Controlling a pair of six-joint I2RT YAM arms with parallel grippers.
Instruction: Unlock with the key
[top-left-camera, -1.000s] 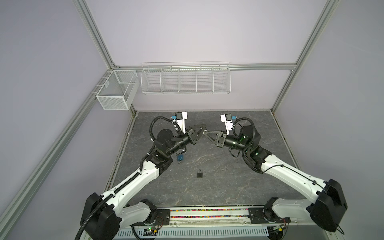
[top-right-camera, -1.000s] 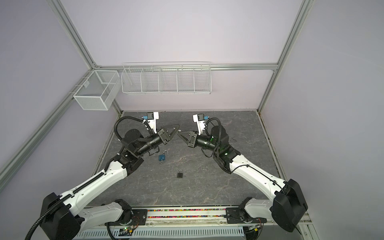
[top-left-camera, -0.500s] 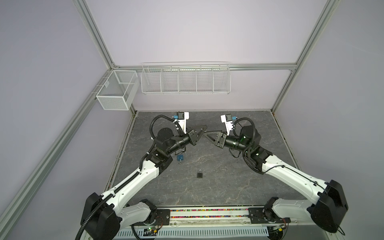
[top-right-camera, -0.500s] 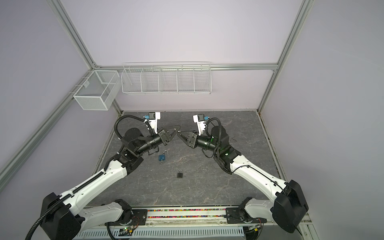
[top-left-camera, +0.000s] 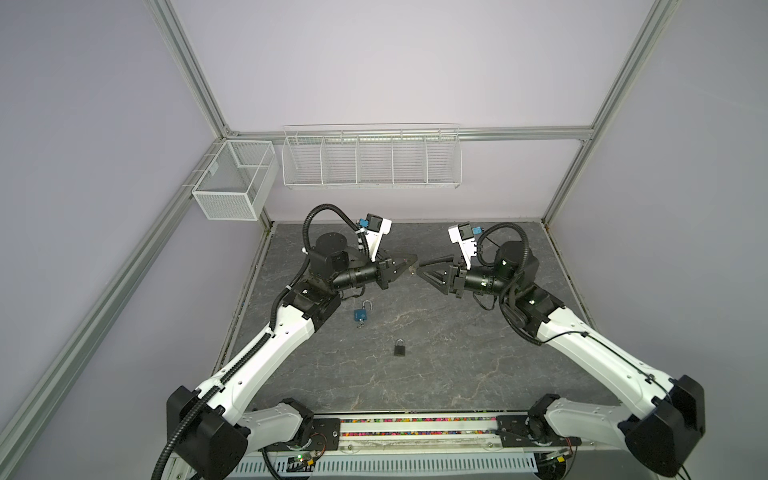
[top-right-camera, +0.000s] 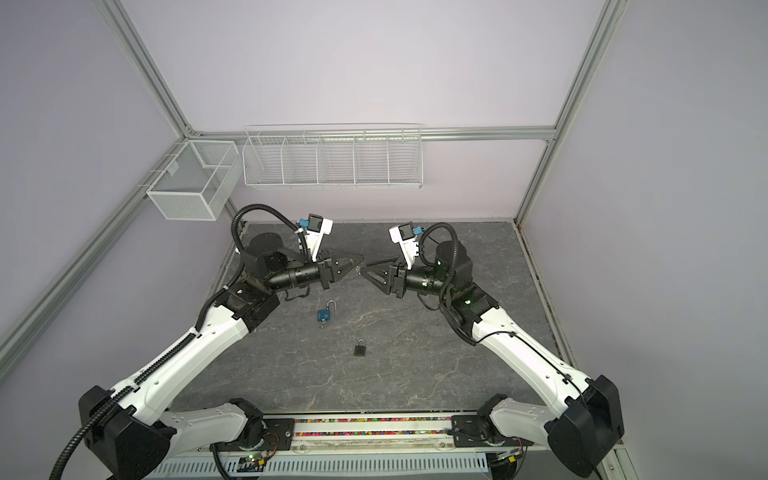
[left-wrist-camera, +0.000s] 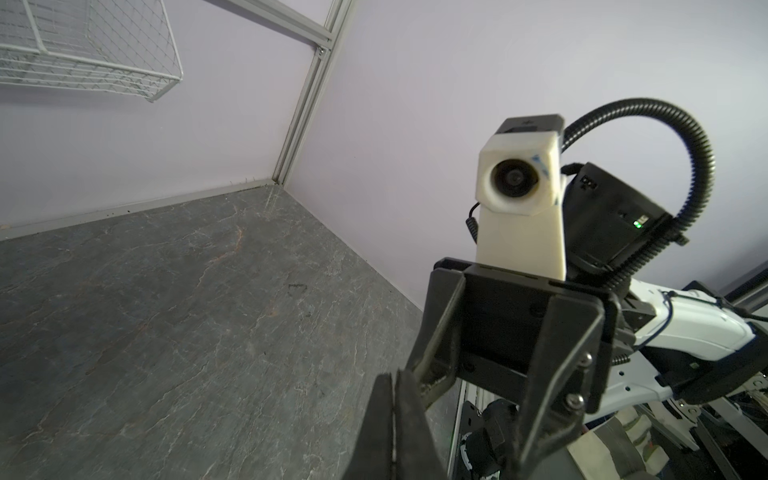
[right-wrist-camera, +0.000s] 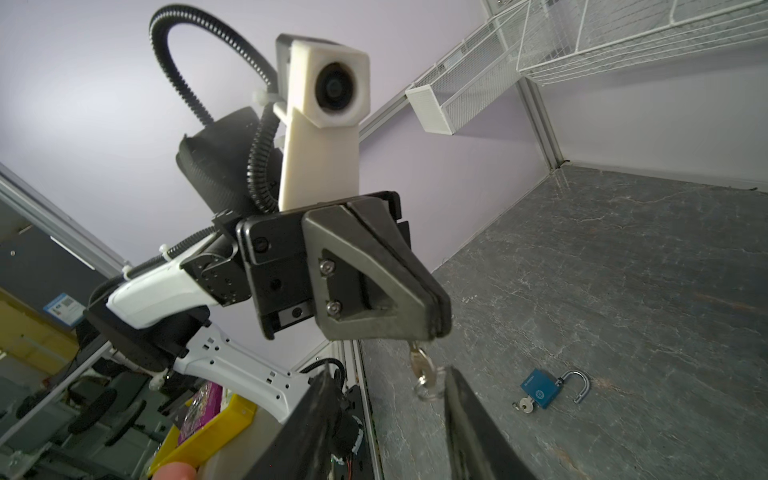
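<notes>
grey stone tabletop (top-left-camera: 457, 365) below, left jaws pinch a small silver key (right-wrist-camera: 420, 363) with ring, right jaws partly apart.

Both arms rise from the near edge of the table (top-left-camera: 457, 374) and lean inward, the left arm (top-left-camera: 266, 353) from the near left corner and the right arm (top-left-camera: 590, 349) from the near right, with their wrists turned level so the two claws face each other tip to tip above the far half. The left claw (top-left-camera: 410, 262) is pressed closed, its tips pinching a small key (right-wrist-camera: 422, 365) that hangs below them. The right claw (top-left-camera: 420, 267) sits just beside it, its fingers (right-wrist-camera: 469, 428) parted.
</notes>
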